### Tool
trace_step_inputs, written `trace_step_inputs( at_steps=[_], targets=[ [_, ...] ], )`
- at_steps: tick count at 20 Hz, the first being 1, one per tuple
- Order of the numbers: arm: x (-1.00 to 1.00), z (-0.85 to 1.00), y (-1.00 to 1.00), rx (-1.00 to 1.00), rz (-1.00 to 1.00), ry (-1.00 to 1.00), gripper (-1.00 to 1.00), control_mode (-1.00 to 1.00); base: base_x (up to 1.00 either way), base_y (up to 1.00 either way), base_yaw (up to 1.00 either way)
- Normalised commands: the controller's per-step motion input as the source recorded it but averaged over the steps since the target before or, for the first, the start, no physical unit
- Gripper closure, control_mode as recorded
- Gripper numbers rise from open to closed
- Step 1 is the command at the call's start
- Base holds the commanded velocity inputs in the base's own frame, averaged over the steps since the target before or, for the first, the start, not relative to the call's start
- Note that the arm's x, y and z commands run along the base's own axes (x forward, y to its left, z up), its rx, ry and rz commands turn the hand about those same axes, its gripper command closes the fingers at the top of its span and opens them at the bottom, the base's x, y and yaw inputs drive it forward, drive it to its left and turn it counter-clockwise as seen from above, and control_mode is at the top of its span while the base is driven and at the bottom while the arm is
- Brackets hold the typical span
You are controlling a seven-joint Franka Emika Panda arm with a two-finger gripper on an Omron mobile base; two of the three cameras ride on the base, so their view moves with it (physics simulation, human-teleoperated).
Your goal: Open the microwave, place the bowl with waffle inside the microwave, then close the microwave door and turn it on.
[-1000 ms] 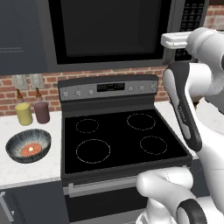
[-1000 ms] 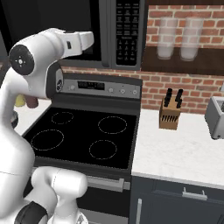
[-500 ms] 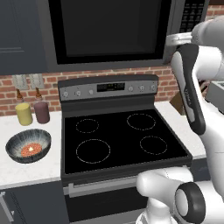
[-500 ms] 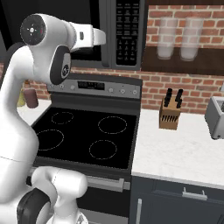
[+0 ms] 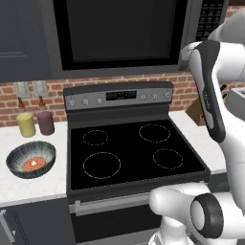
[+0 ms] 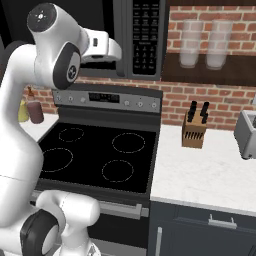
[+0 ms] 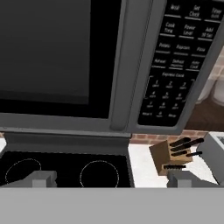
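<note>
The microwave (image 5: pixel 119 36) hangs over the stove with the microwave door (image 7: pixel 52 57) shut. Its long bar handle (image 7: pixel 129 70) runs beside the black keypad (image 7: pixel 179 65). My gripper (image 7: pixel 113 178) is open, its fingertips (image 7: pixel 41 177) wide apart with nothing between them. It hovers in front of the microwave's lower right (image 6: pixel 117 52), facing the handle and keypad without touching them. The bowl (image 5: pixel 31 159) sits on the counter left of the stove, far from the gripper, with the orange-red waffle (image 5: pixel 33 163) inside.
A black stove (image 5: pixel 134 148) with several burner rings lies below the microwave. A yellow jar (image 5: pixel 26 124) and a maroon jar (image 5: pixel 45 122) stand behind the bowl. On the right counter are a knife block (image 6: pixel 194 131) and a toaster (image 6: pixel 247 132).
The arm has lifted and straightened, and the hand has edged closer to the microwave's right side. The gripper stayed open. The bowl has not moved.
</note>
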Motion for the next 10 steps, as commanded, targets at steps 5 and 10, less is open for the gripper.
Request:
trace_step_inputs(
  at_steps=[5, 10],
  targets=[
    [0.06, 0.0, -0.03, 0.0, -0.03, 0.04, -1.0, -1.0, 0.0, 0.0, 0.0],
    [0.21, -0.04, -0.03, 0.01, -0.03, 0.02, -1.0, -1.0, 0.0, 0.0, 0.0]
  ],
)
